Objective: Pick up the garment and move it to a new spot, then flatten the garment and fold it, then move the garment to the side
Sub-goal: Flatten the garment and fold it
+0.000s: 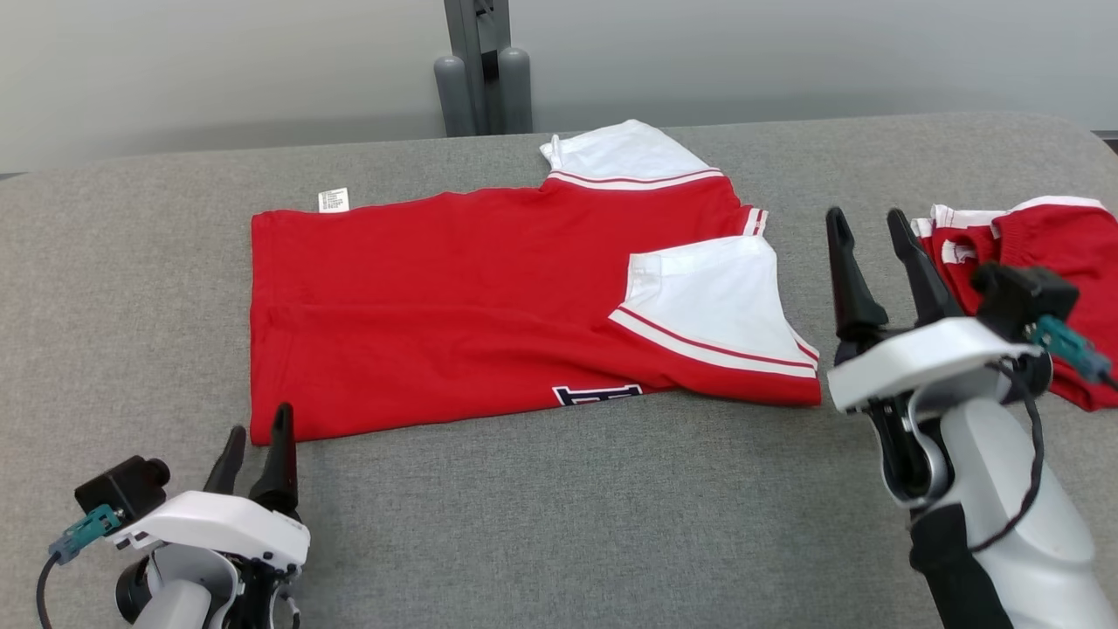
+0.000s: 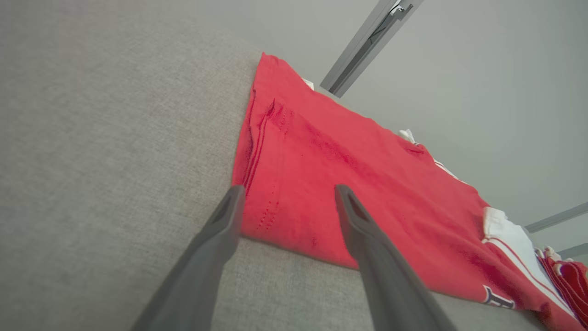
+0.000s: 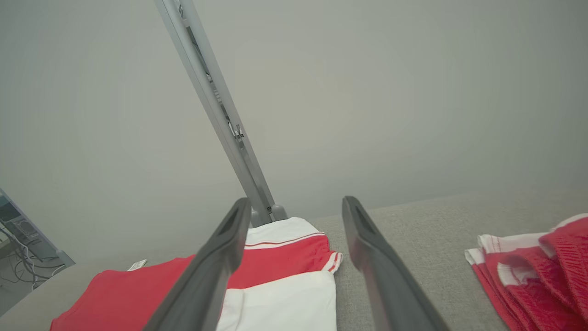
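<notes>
**A:** Where is the garment lying?

**B:** The red short-sleeved shirt with white sleeves [image 1: 437, 297] [image 2: 321, 156] [image 3: 138, 294] lies flat in the middle of the grey fabric-covered worktop [image 1: 568, 524] [image 2: 115, 138] [image 3: 413, 239]. It is folded lengthwise, hem to the robot's left and sleeves to its right. One white sleeve lies on top of the red cloth and the other sticks out at the far edge. A small white label [image 1: 333, 200] pokes out by the far hem corner, and part of a navy letter print [image 1: 598, 395] shows along the near fold.

**A:** And the left gripper?

**B:** The left gripper [image 1: 260, 421] [image 2: 289, 188] sits low, just beside the near hem corner. Its two dark fingers are spread apart with nothing between them. I cannot tell whether a fingertip touches the cloth.

**A:** The right one?

**B:** The right gripper [image 1: 865, 215] [image 3: 296, 201] is raised off the worktop beside the sleeve end, fingers likewise apart and empty. It stands between the shirt and a pile of red and white garments [image 1: 1057, 236] [image 3: 542, 266] [image 2: 569, 276] near the right edge, apart from both.

**A:** Anything behind?

**B:** A grey metal post [image 1: 476, 70] [image 3: 216, 105] [image 2: 367, 46] rises behind the worktop against a pale wall.
</notes>
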You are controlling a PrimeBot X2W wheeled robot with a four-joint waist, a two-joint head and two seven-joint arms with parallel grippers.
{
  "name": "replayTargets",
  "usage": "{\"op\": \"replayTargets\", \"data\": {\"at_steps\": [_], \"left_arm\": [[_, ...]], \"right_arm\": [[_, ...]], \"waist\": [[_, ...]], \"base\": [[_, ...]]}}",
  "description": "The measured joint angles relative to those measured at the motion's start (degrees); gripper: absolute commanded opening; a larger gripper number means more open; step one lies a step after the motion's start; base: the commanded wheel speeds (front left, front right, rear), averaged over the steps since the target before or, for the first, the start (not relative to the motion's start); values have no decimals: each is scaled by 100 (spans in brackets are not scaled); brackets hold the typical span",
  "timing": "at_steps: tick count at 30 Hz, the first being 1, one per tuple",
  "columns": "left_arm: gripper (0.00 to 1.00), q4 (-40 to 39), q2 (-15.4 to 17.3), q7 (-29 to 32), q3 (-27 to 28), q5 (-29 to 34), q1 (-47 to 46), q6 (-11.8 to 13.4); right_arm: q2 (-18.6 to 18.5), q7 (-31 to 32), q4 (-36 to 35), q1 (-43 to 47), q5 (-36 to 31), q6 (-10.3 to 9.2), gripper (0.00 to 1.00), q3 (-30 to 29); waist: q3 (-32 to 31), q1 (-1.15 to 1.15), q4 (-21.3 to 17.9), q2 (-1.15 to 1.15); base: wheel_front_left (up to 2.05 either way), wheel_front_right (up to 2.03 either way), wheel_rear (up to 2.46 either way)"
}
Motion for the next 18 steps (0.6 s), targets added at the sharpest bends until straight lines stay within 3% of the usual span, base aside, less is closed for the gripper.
{"op": "replayTargets", "data": {"at_steps": [8,15,18], "left_arm": [[100,-189,-22,530,41,-193,228,465],[100,-197,-96,873,349,-661,201,632],[76,-127,-132,913,430,-793,113,627]], "right_arm": [[3,13,-725,947,-277,0,100,-220],[5,280,-1269,1300,-330,0,100,-223],[5,390,-1405,1365,-349,0,100,-233]], "waist": [[-39,0,-61,0],[72,0,-216,0],[108,0,-268,0]], "base": [[0,0,0],[0,0,0],[0,0,0]]}}
